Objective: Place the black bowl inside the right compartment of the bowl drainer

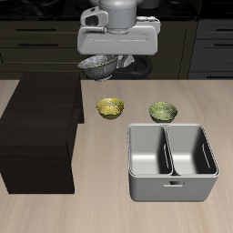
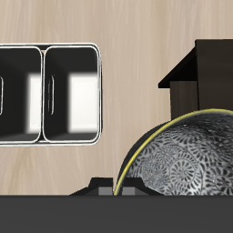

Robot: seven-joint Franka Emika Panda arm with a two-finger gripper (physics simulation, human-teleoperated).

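Observation:
The black bowl [image 1: 93,64], dark with a silvery mottled surface, hangs well above the table at the back, tilted, with my gripper [image 1: 103,60] shut on its rim. It fills much of the wrist view as the black bowl [image 2: 185,159], close to the camera, and my gripper [image 2: 120,185] shows only at its rim. The bowl drainer [image 1: 147,184], a grey metal tub with two deep wells and a handle slot, stands near the table's front edge. Both wells of the bowl drainer [image 2: 50,138] look empty.
Two small yellow-green bowls [image 1: 109,108] [image 1: 163,111] sit on the table between my gripper and the drainer. A big black box-shaped cabinet [image 1: 36,132] stands beside them; the cabinet [image 2: 205,73] also shows in the wrist view.

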